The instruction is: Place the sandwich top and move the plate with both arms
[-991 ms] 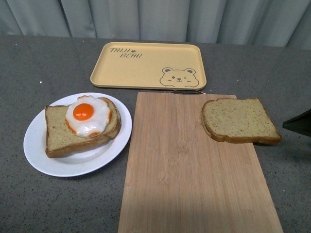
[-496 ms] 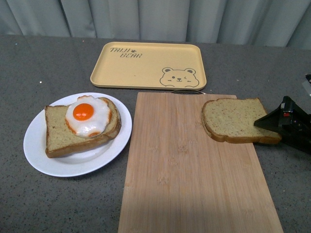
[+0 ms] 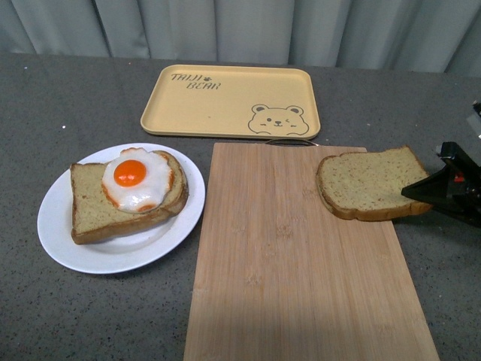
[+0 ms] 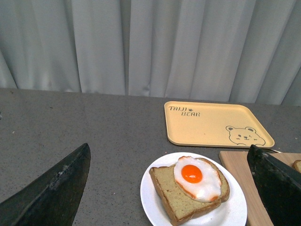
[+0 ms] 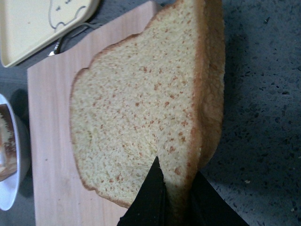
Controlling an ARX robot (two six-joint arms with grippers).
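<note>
The sandwich top [image 3: 370, 183], a plain tan speckled slice, lies over the right end of the wooden board [image 3: 293, 256] with its right edge tilted up. My right gripper [image 3: 422, 189] is shut on that edge; in the right wrist view its black fingers pinch the crust of the sandwich top [image 5: 141, 108], and the right gripper [image 5: 175, 175] bites at the slice's right edge. The white plate [image 3: 56, 241] sits at the left, holding a bread slice with a fried egg [image 3: 135, 180]. My left gripper [image 4: 169, 188] hangs open above and before the plate [image 4: 235, 214], clear of it.
A yellow tray with a bear drawing [image 3: 229, 101] lies at the back centre, just beyond the board. Grey tabletop [image 3: 68, 113] surrounds everything. A pale curtain closes off the far side.
My right gripper came in from the right edge, closed on the slice's right edge and lifted that side, shifting the slice slightly right. The plate and egg slice have not moved.
</note>
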